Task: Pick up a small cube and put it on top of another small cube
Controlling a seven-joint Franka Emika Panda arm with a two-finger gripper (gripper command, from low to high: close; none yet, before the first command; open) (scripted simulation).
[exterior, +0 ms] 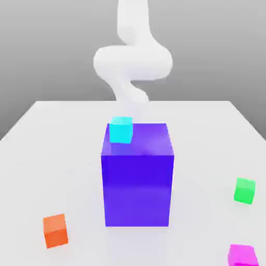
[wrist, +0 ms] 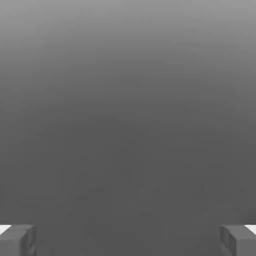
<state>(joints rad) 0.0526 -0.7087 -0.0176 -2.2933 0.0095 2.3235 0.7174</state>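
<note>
The small cube (exterior: 242, 255) is plain magenta and lies on the white table (exterior: 47, 156) at the front edge, on the exterior view's right, partly cut off by the picture's border. My white arm (exterior: 132, 57) curls up at the back of the table, far from that cube. In the hand view my gripper (wrist: 128, 241) is open, its two grey fingertips (wrist: 17, 241) stand far apart, nothing lies between them, and only a plain grey backdrop lies beyond.
A big blue-purple block (exterior: 137, 179) stands mid-table with a cyan cube (exterior: 121, 129) on its top at the back corner. An orange cube (exterior: 55, 230) lies at the front on the exterior view's left. A green cube (exterior: 244, 190) sits on the right.
</note>
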